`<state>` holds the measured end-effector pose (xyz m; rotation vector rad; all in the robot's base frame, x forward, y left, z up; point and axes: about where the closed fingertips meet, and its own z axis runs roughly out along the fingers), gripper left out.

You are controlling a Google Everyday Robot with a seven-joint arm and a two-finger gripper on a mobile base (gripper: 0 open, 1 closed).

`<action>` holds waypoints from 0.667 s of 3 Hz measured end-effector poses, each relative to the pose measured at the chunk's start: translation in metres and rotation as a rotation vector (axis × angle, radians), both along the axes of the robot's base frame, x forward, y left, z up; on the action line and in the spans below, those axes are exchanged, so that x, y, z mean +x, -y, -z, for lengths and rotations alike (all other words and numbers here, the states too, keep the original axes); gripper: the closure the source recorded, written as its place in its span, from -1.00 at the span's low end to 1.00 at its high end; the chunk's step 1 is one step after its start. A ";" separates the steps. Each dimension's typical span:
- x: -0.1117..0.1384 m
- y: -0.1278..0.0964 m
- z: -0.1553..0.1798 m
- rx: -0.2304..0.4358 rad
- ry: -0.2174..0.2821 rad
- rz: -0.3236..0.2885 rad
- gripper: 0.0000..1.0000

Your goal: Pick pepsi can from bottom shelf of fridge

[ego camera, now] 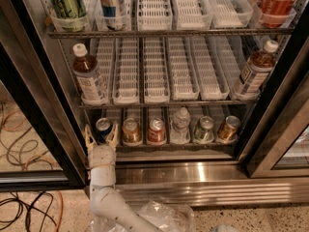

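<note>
The fridge (29, 81) stands open with black-framed doors and wire shelves. On the bottom shelf (164, 144), behind a steel sill, the blue pepsi can (102, 127) stands in the leftmost lane. My gripper (101, 136) is at the sill right in front of it, open, with one yellowish finger on each side of the can's lower front. The can is not lifted. My white arm rises from the floor below.
Right of the pepsi can stand an orange-brown can (131, 130), a red can (156, 130), a clear bottle (181, 123), a green can (204, 128) and a gold can (228, 127). Tea bottles (89, 79) stand on the middle shelf. Cables (24, 207) lie on the floor at left.
</note>
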<state>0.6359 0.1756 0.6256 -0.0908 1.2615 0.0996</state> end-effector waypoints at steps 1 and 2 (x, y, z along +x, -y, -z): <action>0.023 0.005 -0.001 0.007 -0.011 0.018 -0.34; 0.038 0.019 0.010 0.007 -0.036 0.060 -0.22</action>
